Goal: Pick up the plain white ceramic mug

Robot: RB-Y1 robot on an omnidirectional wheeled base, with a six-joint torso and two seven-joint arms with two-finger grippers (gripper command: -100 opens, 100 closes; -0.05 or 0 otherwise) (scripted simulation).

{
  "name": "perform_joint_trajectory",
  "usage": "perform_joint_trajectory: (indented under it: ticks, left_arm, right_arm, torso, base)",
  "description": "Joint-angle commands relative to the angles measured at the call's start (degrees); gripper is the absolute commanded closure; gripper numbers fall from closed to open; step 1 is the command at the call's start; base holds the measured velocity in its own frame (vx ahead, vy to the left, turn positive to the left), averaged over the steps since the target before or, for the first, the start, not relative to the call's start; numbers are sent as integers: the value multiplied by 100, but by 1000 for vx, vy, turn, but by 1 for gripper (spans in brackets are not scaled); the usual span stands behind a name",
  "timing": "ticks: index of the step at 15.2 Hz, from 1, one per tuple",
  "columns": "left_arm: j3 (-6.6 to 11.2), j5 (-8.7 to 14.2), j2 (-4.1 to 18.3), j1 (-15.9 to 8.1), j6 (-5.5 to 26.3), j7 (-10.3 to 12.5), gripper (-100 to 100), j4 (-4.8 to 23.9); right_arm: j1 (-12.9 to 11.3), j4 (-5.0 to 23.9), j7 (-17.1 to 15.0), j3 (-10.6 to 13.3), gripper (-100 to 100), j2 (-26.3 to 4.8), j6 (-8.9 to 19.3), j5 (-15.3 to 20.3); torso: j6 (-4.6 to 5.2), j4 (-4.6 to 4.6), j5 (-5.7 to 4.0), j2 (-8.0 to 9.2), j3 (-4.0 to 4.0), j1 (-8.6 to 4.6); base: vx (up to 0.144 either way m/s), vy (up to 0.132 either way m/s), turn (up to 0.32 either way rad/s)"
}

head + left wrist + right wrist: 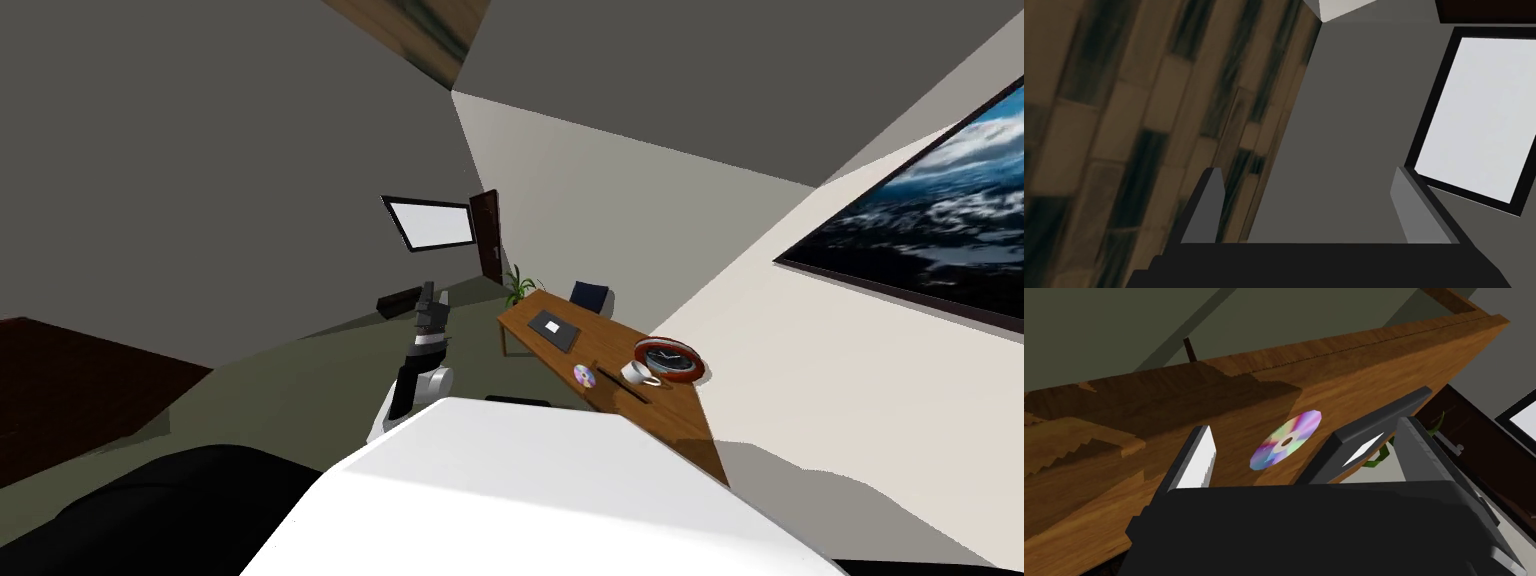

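Note:
The white mug (640, 373) stands upright on the wooden table (690, 425), just in front of a red-rimmed clock (668, 360), with its handle towards the wall. My right gripper (1304, 427) hovers open over the table top (1099, 508), with a shiny disc (1285, 440) lying on the wood between its fingers and nothing held. My left gripper (430, 296) is raised in front of my chest, pointing at a wall, and in the left wrist view my left gripper (1306, 172) is open and empty.
On the table also lie the disc (584, 376), a black pen (622, 385) beside the mug, and a dark flat device (553, 330), also seen as a dark flat device (1369, 433) beyond the disc. A blue chair (590, 295) and a plant (520, 285) stand at the far end.

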Motion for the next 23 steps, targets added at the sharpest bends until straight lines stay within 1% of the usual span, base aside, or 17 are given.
perform_joint_trajectory:
  ticks: [1,3,4,6,7,9,10,11,12,15,16,17,18,19,20,21,23]
  left_arm:
    - [0,0,0,0,0,0,0,0]
    - [0,0,0,0,0,0,0,0]
    - [0,0,0,-1,0,0,0,0]
    - [1,0,0,1,0,0,0,0]
    - [1,0,0,1,0,0,0,0]
    - [0,0,0,0,0,0,0,0]
    - [1,0,0,1,0,0,0,0]
    - [0,0,0,0,0,0,0,0]
    - [0,0,0,0,0,0,0,0]
    - [1,0,0,1,0,0,0,0]
    - [1,0,0,1,0,0,0,0]
    - [0,0,0,0,0,0,0,0]
    - [0,0,0,0,0,0,0,0]
    - [0,0,0,-1,0,0,0,0]
    - [1,0,1,0,0,0,0,0]
    - [1,0,1,1,0,0,0,0]
    - [1,0,1,0,0,0,0,0]
  right_arm:
    - [21,286,-25,136,-100,-286,-23,70]
    - [-29,565,-59,258,-100,-552,-74,123]
    - [-29,626,-59,258,-100,-636,-74,123]
    - [-29,723,-59,258,-100,-636,-74,123]
    - [-81,887,-95,380,-100,-869,-126,175]
    - [-81,1042,-95,380,-100,-869,-126,175]
    - [-132,1207,-131,504,-100,-1085,-180,224]
    - [-132,1343,-131,504,-100,-1085,-180,224]
    - [-184,1517,-169,628,-100,-1275,-236,272]
    - [-184,1648,-169,628,-100,-1284,-236,272]
    - [-236,1865,-207,753,-100,-1465,-294,318]
    - [-236,1930,-207,753,-100,-1465,-294,318]
    - [-289,2080,-245,880,-100,-1627,-354,363]
    - [-289,2196,-245,880,-100,-1627,-354,363]
    - [-289,2196,-245,880,-100,-1627,-354,363]
    - [-340,2392,-283,1007,-100,-1768,-415,406]
    - [-340,2444,-283,1007,-100,-1768,-415,406]
  torso:
    - [0,0,0,0,0,0]
    - [1,-1,1,-2,-1,-2]
    - [-4,0,1,-4,-2,-2]
    - [6,0,-1,0,0,-3]
    - [9,0,-2,5,2,-4]
    - [0,1,0,4,2,-2]
    - [5,1,-2,6,3,-4]
    - [0,1,0,5,3,-3]
    - [1,1,-1,4,2,-4]
    - [7,1,-1,4,2,-6]
    - [9,2,-3,8,4,-5]
    - [0,2,0,8,5,-3]
    - [0,2,0,8,5,-3]
    - [-5,2,1,7,4,-4]
    - [0,2,0,6,4,-6]
    - [8,2,-3,8,5,-8]
    - [1,2,-1,9,5,-6]
  base:
    - [37,21,401]
    - [36,13,342]
    - [35,8,297]
    - [20,-1,1]
    - [16,14,244]
    - [18,1,207]
    - [20,4,240]
    - [22,0,269]
    - [24,0,380]
    - [17,-9,99]
    - [7,5,202]
    - [8,-1,283]
    - [8,-6,392]
    - [10,-16,297]
    - [11,-20,49]
    - [9,-10,169]
    - [3,-11,168]
